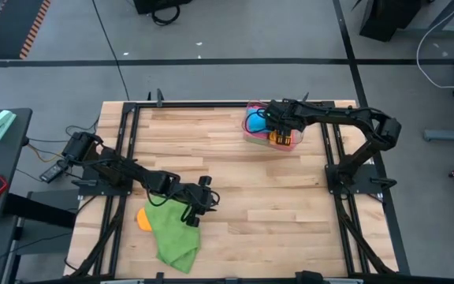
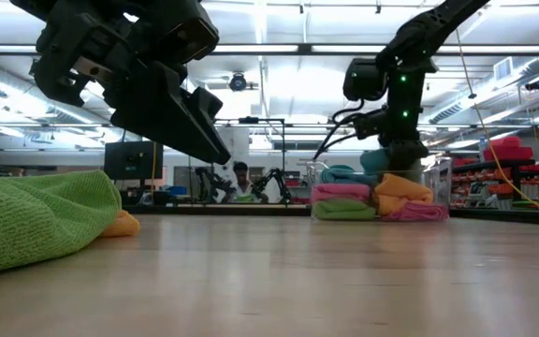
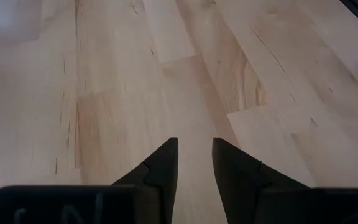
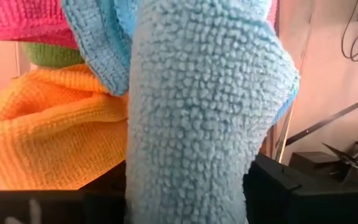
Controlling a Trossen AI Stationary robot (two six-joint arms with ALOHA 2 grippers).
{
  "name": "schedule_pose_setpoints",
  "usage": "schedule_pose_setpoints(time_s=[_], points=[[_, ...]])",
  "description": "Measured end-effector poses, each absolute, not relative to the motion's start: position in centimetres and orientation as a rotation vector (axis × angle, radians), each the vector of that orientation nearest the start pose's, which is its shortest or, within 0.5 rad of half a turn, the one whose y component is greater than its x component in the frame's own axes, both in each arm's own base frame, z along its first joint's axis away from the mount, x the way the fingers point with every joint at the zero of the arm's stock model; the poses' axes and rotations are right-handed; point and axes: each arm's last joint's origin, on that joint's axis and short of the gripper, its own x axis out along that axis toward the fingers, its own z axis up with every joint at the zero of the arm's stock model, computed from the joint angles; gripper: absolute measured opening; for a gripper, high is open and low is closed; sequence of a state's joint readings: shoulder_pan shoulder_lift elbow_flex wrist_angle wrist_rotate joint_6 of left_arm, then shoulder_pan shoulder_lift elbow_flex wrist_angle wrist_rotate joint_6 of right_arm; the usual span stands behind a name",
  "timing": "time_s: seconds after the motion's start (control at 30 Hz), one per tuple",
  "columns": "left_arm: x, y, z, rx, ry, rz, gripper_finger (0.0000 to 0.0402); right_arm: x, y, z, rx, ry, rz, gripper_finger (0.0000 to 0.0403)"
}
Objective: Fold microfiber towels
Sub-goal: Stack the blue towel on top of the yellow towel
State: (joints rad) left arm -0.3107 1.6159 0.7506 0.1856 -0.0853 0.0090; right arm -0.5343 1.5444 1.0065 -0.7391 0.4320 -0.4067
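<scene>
While the right gripper [image 1: 272,125] reaches into the clear plastic tray [image 1: 296,143] at the far right part of the table, I see in its wrist view a sky blue towel [image 4: 204,118] standing between its two dark fingers [image 4: 278,186]. The cloth fills the whole gap between them, and the fingers stand on both sides of it, but I cannot tell if they press it or only lie beside it. Just beside the blue towel there is an orange towel [image 4: 48,124], and behind it a pink towel [image 4: 23,22] with a small piece of a green one under it. In the low view the same tray holds a pile of pink, green, orange and blue cloths under the right arm.

The left gripper [image 1: 202,201] hangs over the near left part of the wooden table [image 1: 274,205]. In its wrist view the two fingers [image 3: 163,168] are only narrowly apart and nothing is between them; under them I see just bare wood. Just beside this gripper, toward the near edge, a crumpled green towel [image 1: 173,233] lies flat on the table. An orange towel [image 1: 143,219] looks out from under the green towel's left side, touching it.
</scene>
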Motion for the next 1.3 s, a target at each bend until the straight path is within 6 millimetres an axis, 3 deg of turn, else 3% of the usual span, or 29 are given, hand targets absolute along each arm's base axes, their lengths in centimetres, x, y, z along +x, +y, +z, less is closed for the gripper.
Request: schedule_pose_setpoints(time_s=[0.43, 0.93, 1.3], points=[[29.7, -9.3, 15.9, 0.146, 0.671, -0.221, 0.0107, 23.0, -14.8, 21.1, -0.179, 1.55, -0.463, 0.0202], [29.7, -9.3, 15.8, 0.146, 0.671, -0.22, 0.0107, 23.4, -14.4, 21.8, -0.087, 1.517, -0.458, 0.0204], [29.6, -9.3, 15.7, 0.148, 0.685, -0.221, 0.0107, 23.5, -13.7, 22.8, 0.015, 1.532, -0.503, 0.0264]])
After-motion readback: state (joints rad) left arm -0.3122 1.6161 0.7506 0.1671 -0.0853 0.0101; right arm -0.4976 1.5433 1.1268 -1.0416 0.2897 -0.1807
